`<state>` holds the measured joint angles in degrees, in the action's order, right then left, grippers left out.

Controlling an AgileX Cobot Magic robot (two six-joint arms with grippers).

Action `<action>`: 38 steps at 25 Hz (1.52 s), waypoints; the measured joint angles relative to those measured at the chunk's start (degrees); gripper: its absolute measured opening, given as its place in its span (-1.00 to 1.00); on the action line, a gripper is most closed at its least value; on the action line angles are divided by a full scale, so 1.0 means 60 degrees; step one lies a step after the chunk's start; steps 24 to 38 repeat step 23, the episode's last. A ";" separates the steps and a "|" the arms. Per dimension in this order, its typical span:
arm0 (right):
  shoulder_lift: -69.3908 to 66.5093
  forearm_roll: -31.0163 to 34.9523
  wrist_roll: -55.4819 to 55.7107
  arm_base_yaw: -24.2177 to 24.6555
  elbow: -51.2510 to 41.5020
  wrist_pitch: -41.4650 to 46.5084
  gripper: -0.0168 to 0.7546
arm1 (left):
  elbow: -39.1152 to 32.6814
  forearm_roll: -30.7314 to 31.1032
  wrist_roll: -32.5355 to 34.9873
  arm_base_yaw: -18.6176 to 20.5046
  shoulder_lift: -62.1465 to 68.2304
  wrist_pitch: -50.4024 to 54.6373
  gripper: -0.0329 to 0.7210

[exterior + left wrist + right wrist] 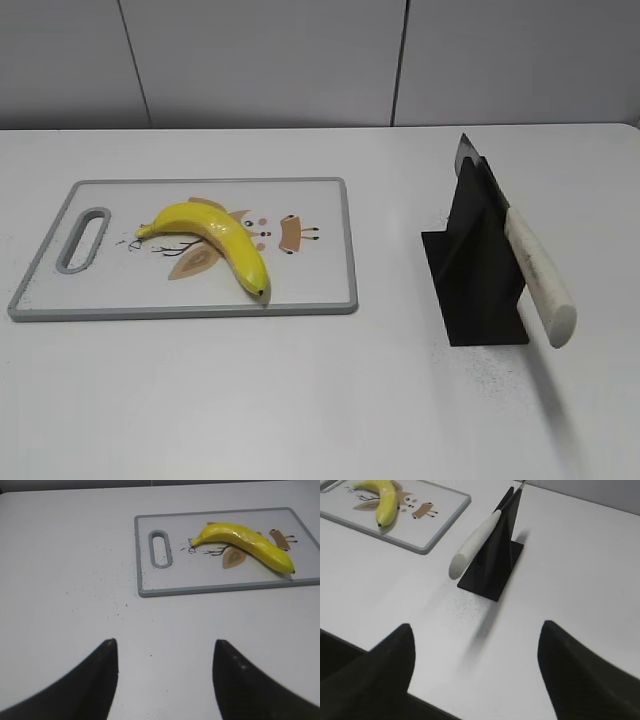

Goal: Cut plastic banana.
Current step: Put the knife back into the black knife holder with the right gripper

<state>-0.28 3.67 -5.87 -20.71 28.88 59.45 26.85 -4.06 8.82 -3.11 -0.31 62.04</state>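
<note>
A yellow plastic banana (215, 240) lies whole on a grey-rimmed cutting board (340, 250) at the left of the table; it also shows in the left wrist view (250, 544) and the right wrist view (385, 502). A knife with a white handle (540, 280) rests in a black stand (475, 275) at the right, handle pointing forward; it also shows in the right wrist view (475, 542). My left gripper (165, 645) is open and empty, above bare table short of the board. My right gripper (477, 630) is open and empty, short of the stand. Neither gripper shows in the exterior view.
The cutting board (220, 587) has a handle slot (160, 548) at its left end and printed pictures under the banana. Dark specks lie on the white table (320, 400) by the stand and left of the board. A grey wall stands behind the table.
</note>
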 joint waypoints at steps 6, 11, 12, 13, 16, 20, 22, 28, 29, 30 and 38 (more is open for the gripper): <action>0.0110 0.0107 0.0000 0.1221 0.0000 0.0019 0.54 | 0.0000 0.0013 0.0000 0.0000 0.0000 0.0000 0.65; 0.0118 0.0115 0.0000 0.2349 0.0000 0.0021 0.54 | 0.0000 0.0013 0.0000 0.0000 0.0000 0.0000 0.65; 0.0118 0.0115 0.0000 0.2466 0.0000 0.0021 0.54 | 0.0000 0.0013 0.0000 0.0000 0.0000 0.0000 0.65; 0.0118 0.0115 0.0000 0.2515 0.0000 0.0021 0.54 | 0.0000 0.0013 0.0000 0.0000 0.0000 0.0000 0.65; 0.0118 0.0115 0.0000 0.2557 0.0000 0.0029 0.54 | 0.0000 0.0013 0.0000 0.0000 0.0000 0.0000 0.65; 0.0118 0.0124 0.0000 0.2557 0.0000 0.0029 0.54 | 0.0000 0.0013 0.0000 0.0000 0.0000 0.0000 0.65; 0.0118 0.0124 0.0000 0.2557 0.0000 0.0029 0.54 | 0.0000 0.0013 0.0000 0.0000 0.0000 0.0000 0.65; 0.0118 0.0124 0.0000 0.2557 0.0000 0.0029 0.54 | 0.0000 0.0000 0.0000 0.0000 0.0000 0.0000 0.65; 0.0118 0.0124 0.0000 0.2557 0.0000 0.0029 0.54 | 0.0000 0.0000 0.0000 0.0000 0.0000 0.0000 0.65; 0.0118 0.0124 0.0000 0.2557 0.0000 0.0029 0.54 | 0.0000 0.0000 0.0000 0.0000 0.0000 0.0000 0.65; 0.0118 0.0124 0.0000 0.2557 0.0000 0.0029 0.54 | 0.0000 0.0000 0.0000 0.0000 0.0000 0.0000 0.65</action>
